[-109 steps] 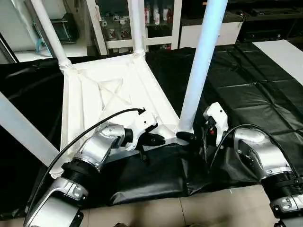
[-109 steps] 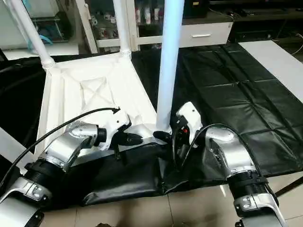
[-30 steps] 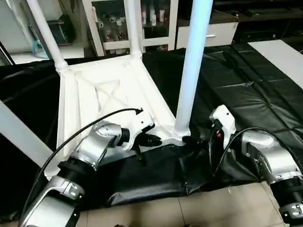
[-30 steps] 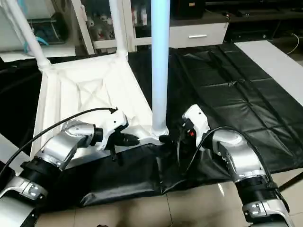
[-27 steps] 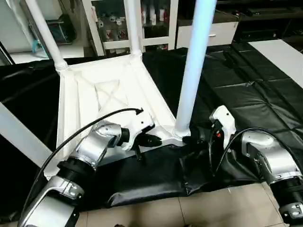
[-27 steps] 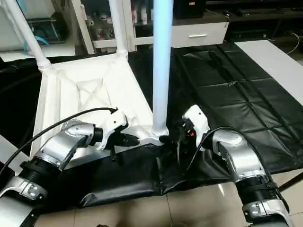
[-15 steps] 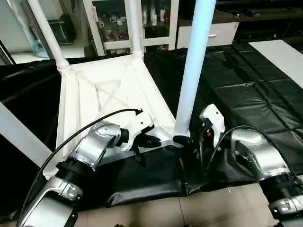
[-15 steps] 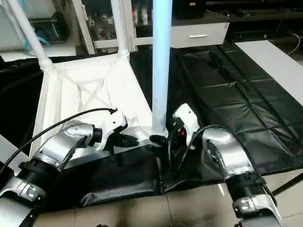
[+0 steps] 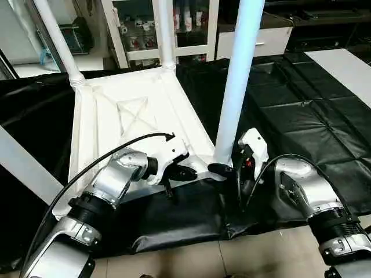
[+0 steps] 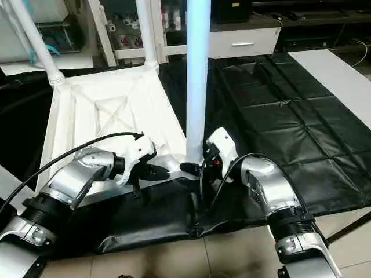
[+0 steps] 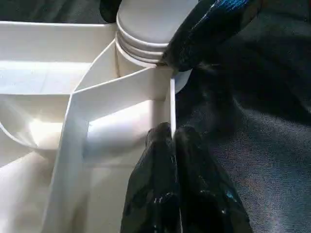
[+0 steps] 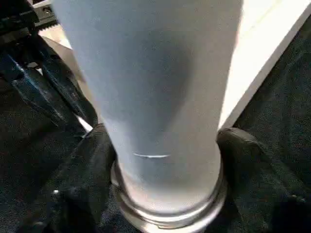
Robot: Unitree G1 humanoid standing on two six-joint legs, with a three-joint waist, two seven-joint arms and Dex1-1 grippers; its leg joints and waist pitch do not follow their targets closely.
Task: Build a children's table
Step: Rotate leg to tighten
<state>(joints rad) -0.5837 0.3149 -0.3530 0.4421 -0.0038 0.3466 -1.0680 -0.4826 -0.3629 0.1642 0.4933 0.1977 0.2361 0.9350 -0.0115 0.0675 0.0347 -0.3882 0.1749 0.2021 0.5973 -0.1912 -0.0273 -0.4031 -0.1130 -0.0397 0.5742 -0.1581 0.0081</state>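
The white tabletop [image 9: 133,110] lies upside down on the black-covered work table, its X ribs showing. Two legs stand in the far corner sockets [image 9: 58,40] [image 9: 166,35], and a third [image 9: 23,162] slants past on the left. The near-right leg [image 9: 237,87] stands upright in its socket. My right gripper [image 9: 219,169] is at that leg's base, with its fingers [image 12: 92,160] on either side and shut on it. My left gripper [image 9: 188,172] is shut on the tabletop's thin near rim [image 11: 171,97], just left of that socket.
The black cover [image 9: 301,104] hangs crumpled over the front edge below both grippers, with tiled floor [image 9: 243,255] under it. A shelf unit with bottles [image 9: 188,23] and a white drawer cabinet [image 9: 272,37] stand behind the table. A white panel [image 9: 348,63] lies at the far right.
My right gripper has moved left and in around the base of the near-right leg. The left gripper keeps its hold on the rim.
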